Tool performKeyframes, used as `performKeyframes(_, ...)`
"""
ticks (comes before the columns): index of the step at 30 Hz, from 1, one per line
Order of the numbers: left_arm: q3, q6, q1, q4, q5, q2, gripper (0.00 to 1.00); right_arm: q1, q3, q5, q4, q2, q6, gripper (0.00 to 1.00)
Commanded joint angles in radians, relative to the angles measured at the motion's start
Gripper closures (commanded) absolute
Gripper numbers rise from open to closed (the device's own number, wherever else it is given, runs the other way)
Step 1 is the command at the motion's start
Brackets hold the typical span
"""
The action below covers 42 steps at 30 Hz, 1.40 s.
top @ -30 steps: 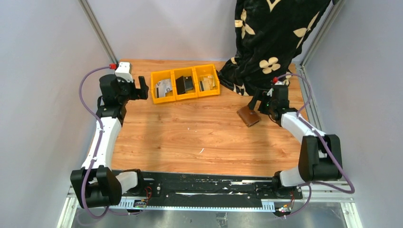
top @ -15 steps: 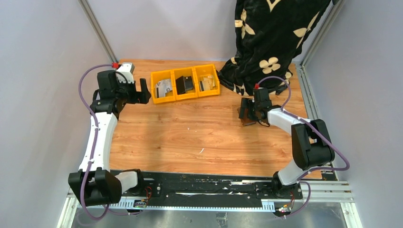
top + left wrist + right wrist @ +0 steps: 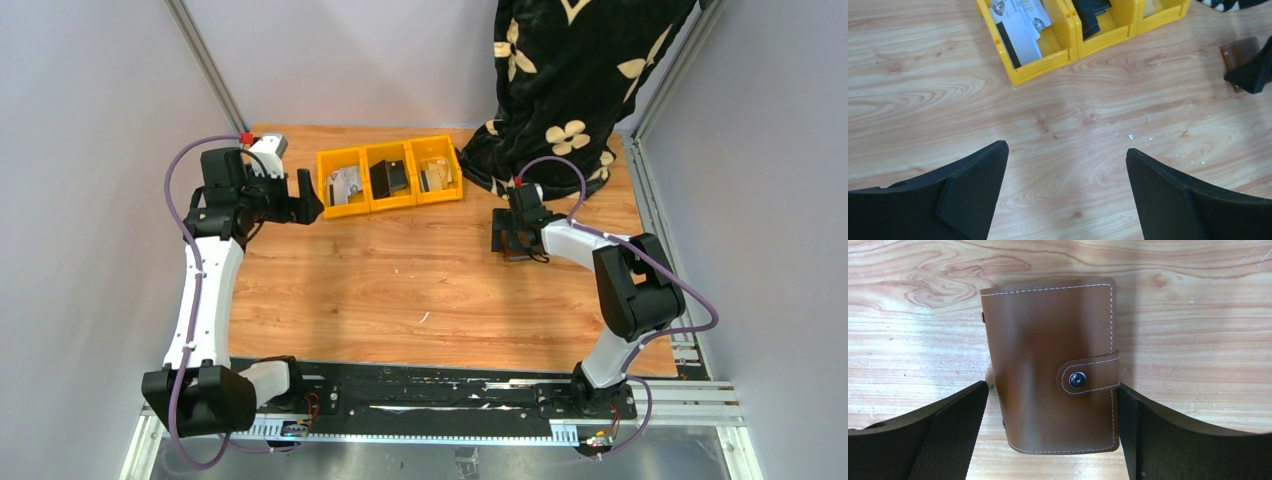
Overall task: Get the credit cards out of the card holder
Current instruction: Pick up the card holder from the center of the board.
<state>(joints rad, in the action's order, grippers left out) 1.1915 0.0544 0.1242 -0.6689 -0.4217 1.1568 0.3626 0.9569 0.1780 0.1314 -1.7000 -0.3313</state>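
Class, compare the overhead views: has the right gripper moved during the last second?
Yes. The right gripper has swung left, nearer the yellow tray, and now sits open over the card holder.

Robot lab cell: plain grey walls (image 3: 80, 150), aluminium frame rails (image 3: 205, 62), wooden bench (image 3: 400, 290), bolted arm bases (image 3: 205, 395).

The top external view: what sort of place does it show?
Probably a robot lab workcell: a wooden table enclosed by plain grey panels on aluminium posts, with a left arm and a right arm bolted to a base plate at its near edge.
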Motion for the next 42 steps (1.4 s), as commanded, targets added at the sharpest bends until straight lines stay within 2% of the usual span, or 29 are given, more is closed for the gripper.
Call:
performKeyframes(1, 0.019, 0.008, 0.008, -0.035, -0.064, -0.016, 0.0, 0.013, 0.021, 0.024, 0.046, -0.034, 0.012, 0.05)
performKeyframes(8, 0.048, 0.01, 0.008, -0.064, -0.07, -0.017, 0.0, 0.013, 0.058, -0.007, 0.054, -0.076, 0.03, 0.06)
performKeyframes(15, 0.046, 0.004, 0.008, -0.079, -0.1, -0.029, 0.0, 0.039, 0.057, -0.03, 0.019, -0.067, 0.03, 0.21)
performKeyframes(25, 0.052, -0.171, 0.008, -0.086, -0.112, -0.033, 0.0, 0.188, 0.046, -0.083, -0.121, 0.074, -0.012, 0.24)
performKeyframes(31, 0.027, -0.272, 0.005, -0.081, -0.247, -0.027, 0.0, 0.288, 0.091, -0.14, -0.21, 0.144, -0.075, 0.24)
performKeyframes(34, -0.019, -0.285, -0.021, -0.063, -0.346, -0.031, 0.0, 0.363, 0.117, -0.143, -0.253, 0.169, -0.086, 0.24)
performKeyframes(42, -0.04, -0.367, -0.113, -0.033, -0.358, -0.025, 0.0, 0.521, 0.166, -0.126, -0.366, 0.213, -0.108, 0.23)
